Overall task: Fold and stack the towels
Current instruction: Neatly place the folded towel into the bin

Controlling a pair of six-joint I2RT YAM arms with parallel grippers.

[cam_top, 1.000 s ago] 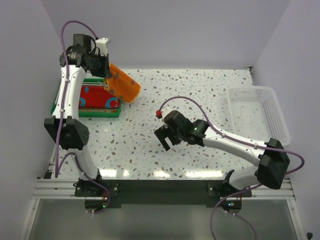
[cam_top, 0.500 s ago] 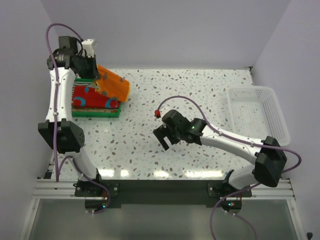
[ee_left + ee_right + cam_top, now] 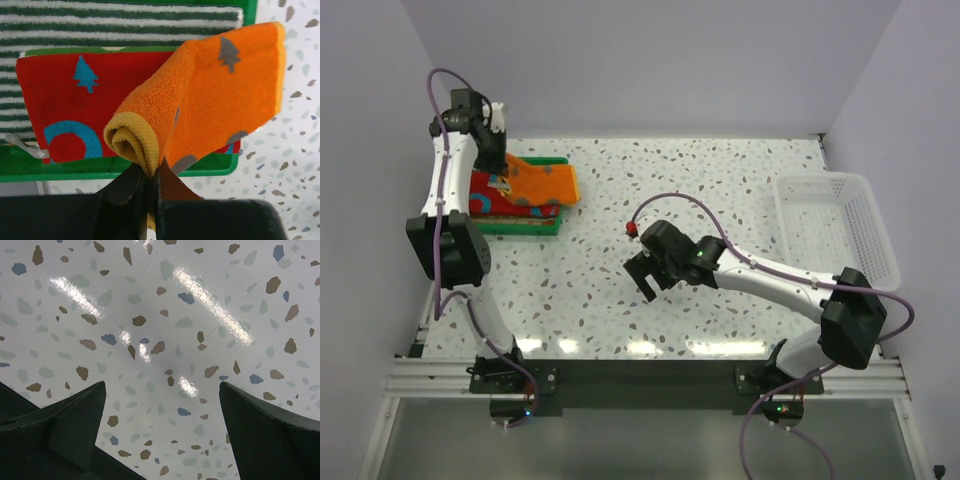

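Left gripper [image 3: 148, 185]: we see its jaws almost closed, pinching the rolled, yellow-edged corner of the orange towel [image 3: 215, 95].
Orange towel: from that pinched corner it runs forward and to the right of the left gripper. It is draped over the red towel [image 3: 60, 105], and its far end reaches past the tray's right rim.
Red towel: we find it just beyond the left gripper's fingertips, lying flat, with a blue tree and a blue ring on it.
Striped towel [image 3: 120, 20]: dark and white, farther ahead of the left gripper, showing from under the red towel.
Green tray [image 3: 100, 167]: it holds the towels, and its near rim is just ahead of the left gripper.
Right gripper [image 3: 162, 385]: we see its jaws wide apart with nothing between them.
Bench [image 3: 720, 180]: bare speckled surface lies directly under the right gripper.
White mesh basket [image 3: 820, 180]: well apart from the right gripper, off to its right.
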